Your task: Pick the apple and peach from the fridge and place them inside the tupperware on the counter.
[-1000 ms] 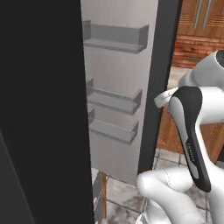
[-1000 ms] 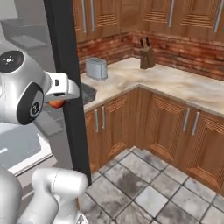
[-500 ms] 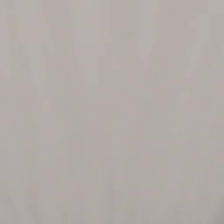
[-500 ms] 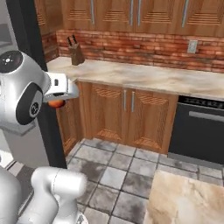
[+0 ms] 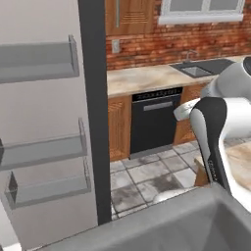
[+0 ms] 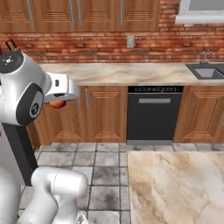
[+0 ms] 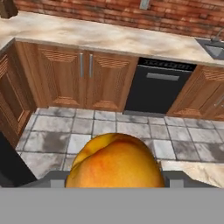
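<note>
A round orange-yellow peach with a reddish blush sits clamped in the jaws of the white arm's two-finger gripper, carried at chest height beside the robot's body and clear of the dark grey fridge door with its clear bins. Below lies a grey tiled floor, and beyond it a beige speckled stone surface runs over brown panelled cabinets and a black dishwasher to a steel sink. The grey container is to be seen at the bottom of the left base view, so the carry looks best done slowly: keep the fruit level, hold the grip firm, and bring it over the container before lowering. Against half a second ago the base has turned further right, bringing the dishwasher and sink into sight, while the peach stays in the same grip.
</note>
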Robot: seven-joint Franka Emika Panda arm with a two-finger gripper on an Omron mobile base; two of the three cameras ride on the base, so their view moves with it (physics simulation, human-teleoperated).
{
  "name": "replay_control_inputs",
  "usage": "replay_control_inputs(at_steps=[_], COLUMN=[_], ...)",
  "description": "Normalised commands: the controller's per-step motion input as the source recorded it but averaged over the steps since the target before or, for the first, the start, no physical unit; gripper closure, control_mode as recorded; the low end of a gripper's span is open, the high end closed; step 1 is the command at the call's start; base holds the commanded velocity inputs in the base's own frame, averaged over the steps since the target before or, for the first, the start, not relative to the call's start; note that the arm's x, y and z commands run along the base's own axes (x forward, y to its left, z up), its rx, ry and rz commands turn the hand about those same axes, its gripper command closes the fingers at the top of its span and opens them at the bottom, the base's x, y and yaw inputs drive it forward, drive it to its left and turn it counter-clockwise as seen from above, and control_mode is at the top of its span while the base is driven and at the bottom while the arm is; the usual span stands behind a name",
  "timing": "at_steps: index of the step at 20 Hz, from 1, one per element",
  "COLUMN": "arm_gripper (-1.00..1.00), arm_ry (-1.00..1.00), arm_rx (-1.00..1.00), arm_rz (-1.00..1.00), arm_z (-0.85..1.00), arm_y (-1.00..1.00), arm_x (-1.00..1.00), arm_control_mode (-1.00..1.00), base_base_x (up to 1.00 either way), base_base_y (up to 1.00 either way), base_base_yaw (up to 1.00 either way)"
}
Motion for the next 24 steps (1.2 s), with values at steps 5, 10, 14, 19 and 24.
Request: replay_control_inputs(at_steps=[5,10,14,19,24], arm_gripper=[1.0,1.0,1.0,1.0,1.0], arm_ry=[0.0,0.0,0.0,0.0,0.0], arm_rx=[0.0,0.0,0.0,0.0,0.0], arm_rz=[0.0,0.0,0.0,0.0,0.0], arm_z=[0.0,0.0,0.0,0.0,0.0], arm_y=[0.0,0.0,0.0,0.0,0.0], arm_x=[0.0,0.0,0.0,0.0,0.0], arm_control_mode=[1.0,1.0,1.0,1.0,1.0], base_base_x=[0.81,1.0,1.0,0.99,0.7], base_base_y=[0.02,0.13,0.07,0.0,0.0], base_base_yaw=[-0.21,0.06,0.34,0.63,0.84])
